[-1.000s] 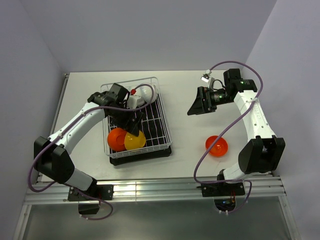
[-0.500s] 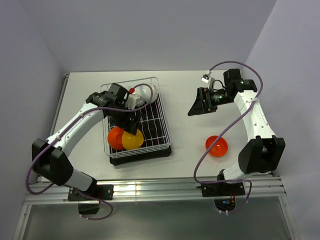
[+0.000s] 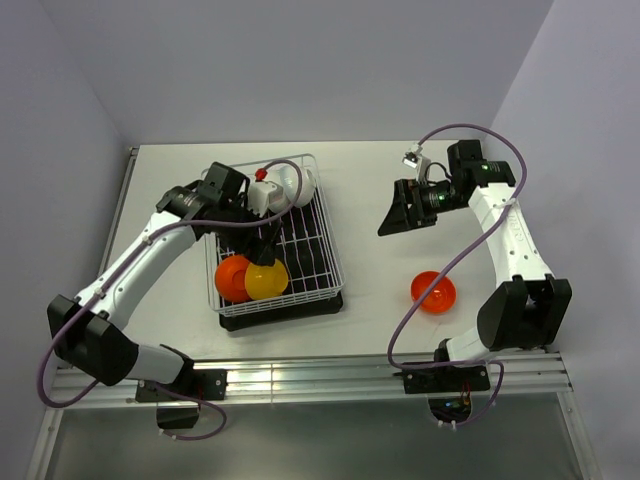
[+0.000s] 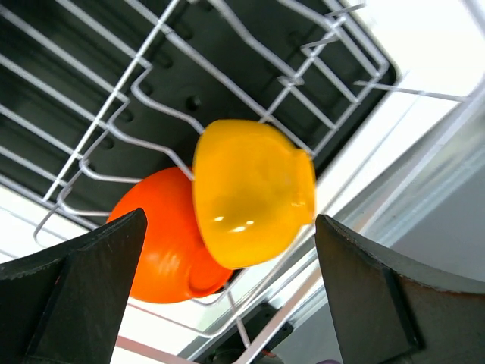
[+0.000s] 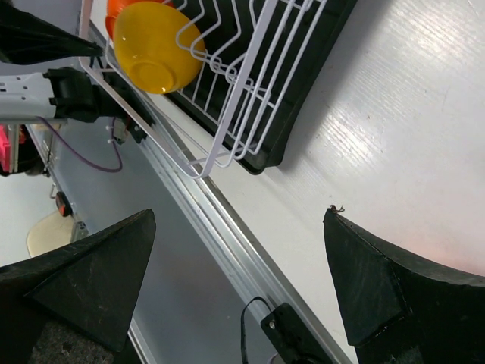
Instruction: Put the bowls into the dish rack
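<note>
Yellow-orange and glossy, one bowl [image 3: 268, 281] rests on its side among the prongs at the near end of the dish rack [image 3: 322, 240], leaning against a red-orange bowl [image 3: 233, 278] that sits in the rack's near left corner. The rack stands on the left half of the table [image 3: 380, 170], and we see a white bowl [image 3: 288, 183] at its far end.

We find the left gripper [image 3: 262, 245] hovering over the rack just above the yellow-orange bowl. Its jaws are spread wide and hold nothing. In the left wrist view the bowl lies between the two fingers [image 4: 83, 296] but beyond them, touching neither.

A second red-orange bowl [image 3: 433, 291] sits upright on the bare table toward the near right corner, well apart from the rack.

We see the right gripper [image 3: 392, 215] raised over the middle of the table, on the far side of that bowl and well clear of it. Its jaws are also fully spread and empty. Its wrist camera looks past them at the rack's near corner and the table's near edge.
</note>
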